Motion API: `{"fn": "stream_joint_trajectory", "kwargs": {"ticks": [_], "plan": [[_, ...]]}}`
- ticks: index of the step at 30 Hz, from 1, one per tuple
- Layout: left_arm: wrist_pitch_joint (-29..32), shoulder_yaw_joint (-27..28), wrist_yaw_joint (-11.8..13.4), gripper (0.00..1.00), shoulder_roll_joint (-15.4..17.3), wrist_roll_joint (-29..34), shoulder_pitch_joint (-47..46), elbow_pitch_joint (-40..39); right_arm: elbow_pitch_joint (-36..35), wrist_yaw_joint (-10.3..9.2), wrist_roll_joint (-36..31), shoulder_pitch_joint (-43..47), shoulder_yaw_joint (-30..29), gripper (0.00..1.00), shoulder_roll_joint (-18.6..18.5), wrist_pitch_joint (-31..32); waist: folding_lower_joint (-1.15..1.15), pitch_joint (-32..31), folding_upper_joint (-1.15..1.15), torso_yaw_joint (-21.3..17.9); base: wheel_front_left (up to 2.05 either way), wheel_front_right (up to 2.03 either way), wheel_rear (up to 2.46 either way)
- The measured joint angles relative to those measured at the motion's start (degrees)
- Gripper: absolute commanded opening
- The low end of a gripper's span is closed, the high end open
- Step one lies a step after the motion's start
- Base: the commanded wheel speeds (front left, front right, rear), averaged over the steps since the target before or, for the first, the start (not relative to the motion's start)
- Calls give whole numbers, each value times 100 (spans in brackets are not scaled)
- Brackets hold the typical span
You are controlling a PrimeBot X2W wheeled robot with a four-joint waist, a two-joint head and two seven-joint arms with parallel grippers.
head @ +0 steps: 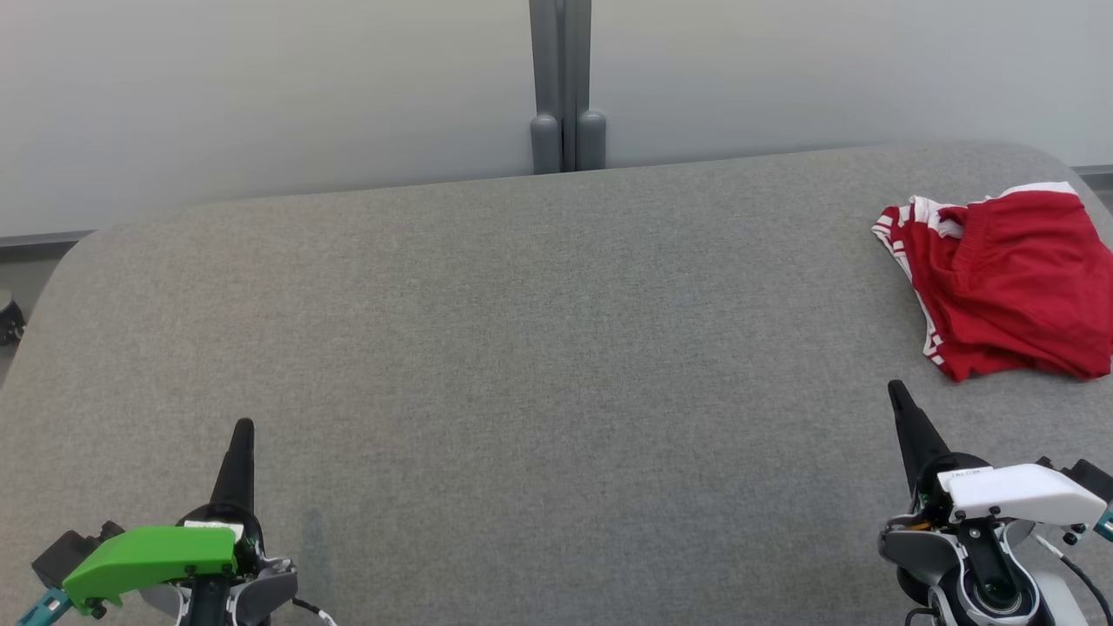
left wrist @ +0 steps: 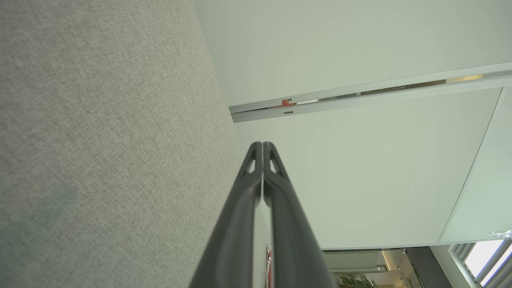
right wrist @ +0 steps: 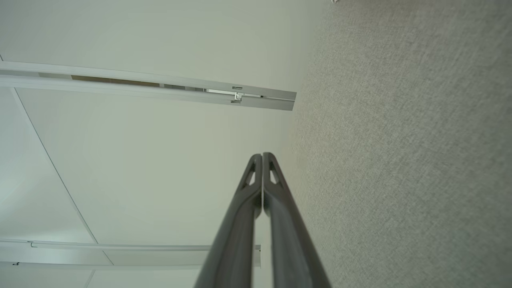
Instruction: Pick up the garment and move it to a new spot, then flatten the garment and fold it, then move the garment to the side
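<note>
Both pairs of fingers are pressed together, grasping nothing: left gripper point(head: 243, 428) near-left, right gripper point(head: 896, 391) near-right, above the grey table point(head: 522, 330). Folded at the far right lies the red garment point(head: 1009, 283), apart from the right gripper.

The left gripper point(head: 243, 426) is hanging over the near left corner of the grey table point(head: 556, 304), fingers pressed together and pointing toward the table's far edge. The right gripper point(head: 896, 389) is hanging over the table's near right corner, fingers likewise pressed together.
</note>
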Motion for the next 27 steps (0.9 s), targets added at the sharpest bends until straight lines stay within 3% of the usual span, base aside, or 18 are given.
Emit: {"fn": "stream_joint_trajectory", "kwargs": {"ticks": [27], "plan": [[247, 164, -118, 0, 0, -881, -125, -73, -68, 0, 910, -66, -142, 0, -7, 256, 0, 50, 0, -71, 0, 0, 0]]}}
